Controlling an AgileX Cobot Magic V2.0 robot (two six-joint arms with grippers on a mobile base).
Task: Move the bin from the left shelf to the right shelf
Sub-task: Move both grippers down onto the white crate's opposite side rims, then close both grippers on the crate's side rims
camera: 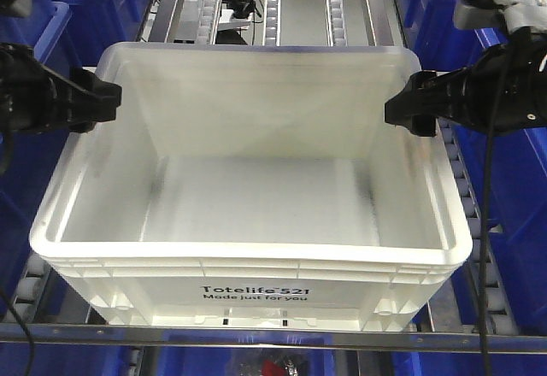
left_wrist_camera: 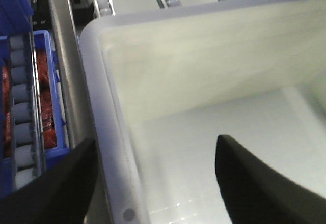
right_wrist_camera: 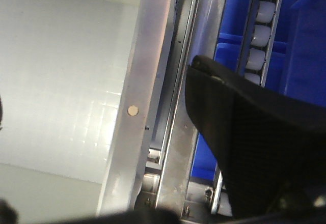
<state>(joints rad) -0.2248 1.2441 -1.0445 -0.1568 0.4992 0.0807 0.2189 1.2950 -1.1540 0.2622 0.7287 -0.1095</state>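
Front view: one white bin point(camera: 256, 255), open and empty, sits across the roller lanes of a grey steel shelf point(camera: 171, 4), its front wall at the shelf's near rail. Three roller lanes point(camera: 273, 0) run on beyond the bin's far rim. Blue totes point(camera: 513, 188) stand on both sides; their number cannot be told. Only this view shows the black lettering point(camera: 254, 294) on the bin's front wall, and both arms at once.

Two grippers are seen, one at each side rim of the bin, towards its far end. The left gripper point(camera: 104, 98) reaches the left rim and the right gripper point(camera: 403, 111) the right rim.

Left wrist view: two dark fingers, one point(left_wrist_camera: 66, 188) outside the bin wall and one point(left_wrist_camera: 254, 183) well inside, spread wide with the rim between them, nothing clamped. This view shows red packets point(left_wrist_camera: 46, 107) in a blue tote beneath the rollers.

Right wrist view: one broad finger point(right_wrist_camera: 254, 147) hangs outside the rim, over the steel rail; only a dark sliver of the other shows at the left edge. The jaws are spread, gripping nothing.
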